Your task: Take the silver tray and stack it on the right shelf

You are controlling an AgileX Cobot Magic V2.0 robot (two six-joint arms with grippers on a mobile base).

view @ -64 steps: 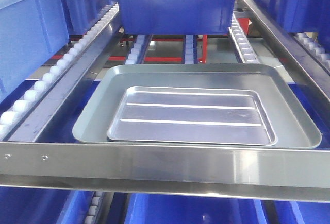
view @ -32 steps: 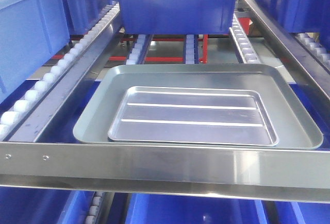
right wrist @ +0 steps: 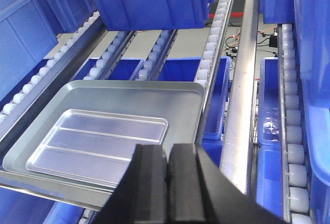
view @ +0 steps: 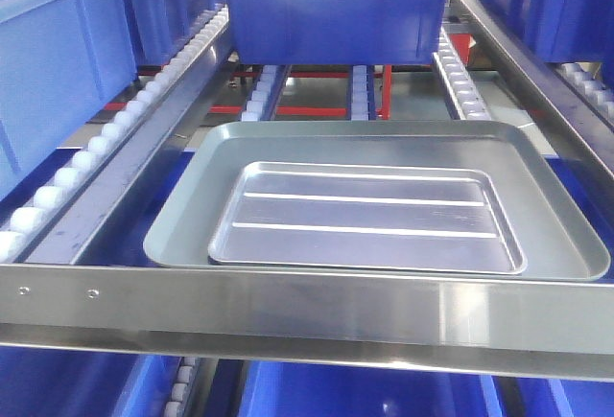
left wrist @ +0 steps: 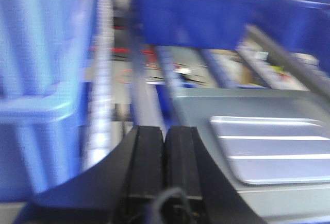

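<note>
At the near edge of the left wrist view, the left gripper [left wrist: 165, 170] was seen with its two black fingers pressed together and nothing held between them. Beyond it and to the right, the silver tray [left wrist: 273, 149] was found, apart from the fingers. The right gripper [right wrist: 168, 183] was likewise closed on nothing, and the silver tray [right wrist: 98, 140] lay just beyond it, to the left. In the front view the silver tray [view: 366, 218] was seen resting flat inside a larger grey tray [view: 561, 235], towards its near side, on the middle shelf [view: 317, 307], behind the steel front bar. A blue bin [view: 336, 5] stood farther back.
</note>
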